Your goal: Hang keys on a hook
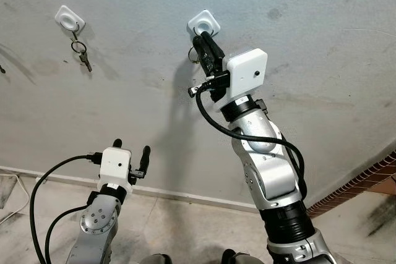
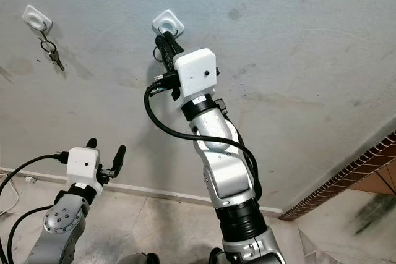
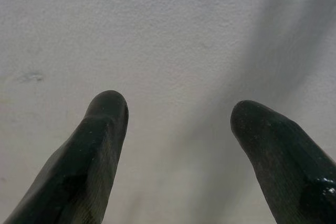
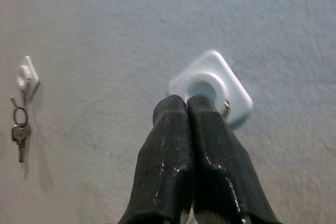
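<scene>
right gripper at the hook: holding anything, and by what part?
Right gripper is shut at the right hook; a key ring shows beside its fingers, but the hold point cannot be told. Left gripper is open.

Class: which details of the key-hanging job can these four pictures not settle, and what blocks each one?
- Right end effector: closed black fingers cover the peg of the near hook, so its keys' seating is unknowable.
- Left end effector: wrist view faces bare wall.

Hung keys [image 1: 81,53] left of second hook [image 1: 204,24]
</scene>
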{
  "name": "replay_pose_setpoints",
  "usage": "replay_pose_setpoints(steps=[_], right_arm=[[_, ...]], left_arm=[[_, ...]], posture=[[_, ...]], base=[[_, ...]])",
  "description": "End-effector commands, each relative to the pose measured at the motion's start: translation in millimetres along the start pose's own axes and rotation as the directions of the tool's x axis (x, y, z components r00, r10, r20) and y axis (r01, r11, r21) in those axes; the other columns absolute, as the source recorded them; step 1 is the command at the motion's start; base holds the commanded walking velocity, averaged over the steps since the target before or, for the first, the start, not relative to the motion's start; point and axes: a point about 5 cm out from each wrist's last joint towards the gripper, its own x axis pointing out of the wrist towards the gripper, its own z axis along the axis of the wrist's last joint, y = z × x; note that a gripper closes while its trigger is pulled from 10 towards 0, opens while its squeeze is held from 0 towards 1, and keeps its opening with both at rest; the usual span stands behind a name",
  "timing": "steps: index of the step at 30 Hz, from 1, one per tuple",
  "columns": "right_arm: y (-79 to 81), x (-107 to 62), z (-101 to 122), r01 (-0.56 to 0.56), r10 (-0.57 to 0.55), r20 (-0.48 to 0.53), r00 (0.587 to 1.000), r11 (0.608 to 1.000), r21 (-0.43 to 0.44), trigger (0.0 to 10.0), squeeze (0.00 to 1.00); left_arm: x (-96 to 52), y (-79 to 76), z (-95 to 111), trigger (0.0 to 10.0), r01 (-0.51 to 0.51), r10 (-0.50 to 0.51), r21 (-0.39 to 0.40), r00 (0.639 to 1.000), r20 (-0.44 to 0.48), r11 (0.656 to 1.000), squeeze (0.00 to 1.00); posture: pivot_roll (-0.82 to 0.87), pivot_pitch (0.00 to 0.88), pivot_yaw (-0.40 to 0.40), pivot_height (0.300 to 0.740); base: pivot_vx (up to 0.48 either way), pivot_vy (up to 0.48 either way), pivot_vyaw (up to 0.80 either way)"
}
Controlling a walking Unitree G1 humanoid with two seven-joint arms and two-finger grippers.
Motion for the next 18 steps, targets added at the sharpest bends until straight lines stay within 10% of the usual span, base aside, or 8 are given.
replay_pose_setpoints(steps=[1,18], right_arm=[[1.1,3.8,1.3,0.009,-0.009,0.002,1.0,1.0,0.026,10.0,0.0],[-7.5,3.9,-8.8,0.084,-0.08,-0.052,0.995,0.993,0.084,10.0,0.0]], left_arm=[[-3.9,1.8,-3.3,10.0,-0.003,0.003,0.017,1.0,-0.014,1.0,0.0],[-7.7,1.6,-5.0,10.0,-0.01,0.011,0.021,1.0,-0.023,1.0,0.0]], posture=[[0.08,0.164,0.038,0.74],[0.09,0.166,0.029,0.74]], base=[[0.0,0.0,0.0],[0.0,0.0,0.0]])
